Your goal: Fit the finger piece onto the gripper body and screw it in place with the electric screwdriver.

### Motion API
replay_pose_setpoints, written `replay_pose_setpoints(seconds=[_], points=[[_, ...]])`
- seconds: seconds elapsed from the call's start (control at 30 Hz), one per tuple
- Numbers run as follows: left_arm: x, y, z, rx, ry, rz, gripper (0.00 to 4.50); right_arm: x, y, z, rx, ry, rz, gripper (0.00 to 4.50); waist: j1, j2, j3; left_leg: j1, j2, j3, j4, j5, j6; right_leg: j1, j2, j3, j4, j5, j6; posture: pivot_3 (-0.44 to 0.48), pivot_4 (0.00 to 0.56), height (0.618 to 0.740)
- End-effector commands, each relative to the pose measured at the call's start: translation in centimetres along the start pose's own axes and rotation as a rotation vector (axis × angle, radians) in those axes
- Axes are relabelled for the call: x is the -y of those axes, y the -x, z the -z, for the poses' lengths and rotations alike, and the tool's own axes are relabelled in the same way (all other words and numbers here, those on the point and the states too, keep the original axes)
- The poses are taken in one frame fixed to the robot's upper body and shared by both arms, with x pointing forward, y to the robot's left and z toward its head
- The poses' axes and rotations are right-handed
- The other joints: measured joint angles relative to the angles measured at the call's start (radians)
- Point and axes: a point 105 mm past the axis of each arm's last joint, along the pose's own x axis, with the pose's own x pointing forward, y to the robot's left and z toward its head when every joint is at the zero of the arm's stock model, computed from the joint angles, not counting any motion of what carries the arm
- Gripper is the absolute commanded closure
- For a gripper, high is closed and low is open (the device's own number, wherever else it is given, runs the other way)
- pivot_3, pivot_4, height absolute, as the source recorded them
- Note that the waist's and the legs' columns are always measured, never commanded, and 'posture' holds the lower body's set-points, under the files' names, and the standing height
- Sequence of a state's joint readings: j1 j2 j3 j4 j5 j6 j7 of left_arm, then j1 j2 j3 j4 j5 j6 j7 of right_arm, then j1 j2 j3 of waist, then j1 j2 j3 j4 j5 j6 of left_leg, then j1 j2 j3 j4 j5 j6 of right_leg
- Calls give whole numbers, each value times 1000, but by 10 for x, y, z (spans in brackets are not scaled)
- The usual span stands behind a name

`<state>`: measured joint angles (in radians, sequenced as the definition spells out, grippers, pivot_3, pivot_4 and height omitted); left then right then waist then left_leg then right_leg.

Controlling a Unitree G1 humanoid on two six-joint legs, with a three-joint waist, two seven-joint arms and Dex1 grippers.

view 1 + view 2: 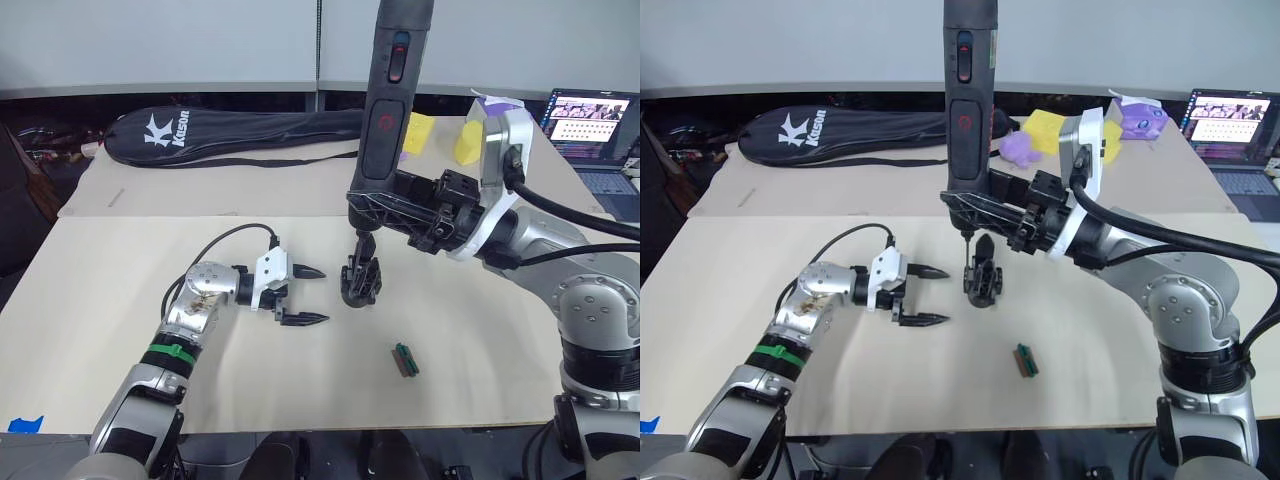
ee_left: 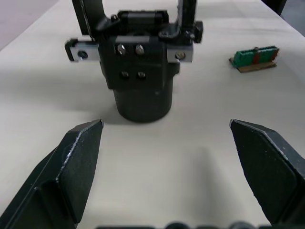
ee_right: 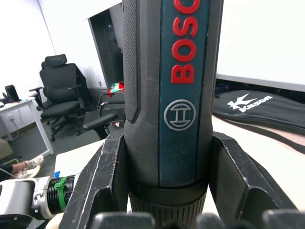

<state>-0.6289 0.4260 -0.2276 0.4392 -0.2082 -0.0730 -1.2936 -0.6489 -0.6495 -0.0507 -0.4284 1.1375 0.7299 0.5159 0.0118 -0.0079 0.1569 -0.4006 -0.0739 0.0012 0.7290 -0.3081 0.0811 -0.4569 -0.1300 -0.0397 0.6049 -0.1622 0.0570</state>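
pale tabletop [image 1: 120, 300] under both arms, and the gripper body [image 1: 980, 278] stands upright at mid-table with the electric screwdriver [image 1: 968, 110] held vertical right over it, clenched in the right gripper [image 1: 992, 208], thin bit pointing straight down onto the body's top. the left gripper [image 1: 922, 296] rests just to the body's left, released, prongs spread and aimed at it. i can't pick out the finger piece separately, so seating looks like the question; the driver's long axis already lines up for the screw.

The right gripper [image 3: 167, 191] clamps the electric screwdriver [image 3: 167, 90] upright between its two fingers [image 3: 102, 181]. Behind lie a black racket bag [image 3: 259, 107] and office chair [image 3: 64, 90].
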Motion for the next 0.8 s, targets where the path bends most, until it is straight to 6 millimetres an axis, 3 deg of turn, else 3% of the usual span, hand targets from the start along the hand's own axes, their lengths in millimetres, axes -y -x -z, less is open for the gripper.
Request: replay_pose_setpoints(seconds=[0.03, 0.37, 0.8], points=[[-5, -6, -8, 23, -43, -7, 0, -9, -5, -22, 62, 133, -43, 2589, -1, 0, 0, 0, 0, 0, 0, 0, 0, 0, 0, 0, 0, 0, 0, 0, 150, 723], [-7, -13, -8, 29, -50, -1, 0, -6, -23, -24, 63, 193, -68, 2589, -4, 0, 0, 1, 0, 0, 1, 1, -2, -1, 0, 0, 5, 0, 0, 0, 150, 723], [-11, -18, -8, 33, -53, -17, 0, 9, -33, -9, -23, 188, -45, 2589, -5, 0, 0, 1, 0, 0, 1, 1, -2, -1, 0, 0, 6, 0, 0, 0, 150, 723]])
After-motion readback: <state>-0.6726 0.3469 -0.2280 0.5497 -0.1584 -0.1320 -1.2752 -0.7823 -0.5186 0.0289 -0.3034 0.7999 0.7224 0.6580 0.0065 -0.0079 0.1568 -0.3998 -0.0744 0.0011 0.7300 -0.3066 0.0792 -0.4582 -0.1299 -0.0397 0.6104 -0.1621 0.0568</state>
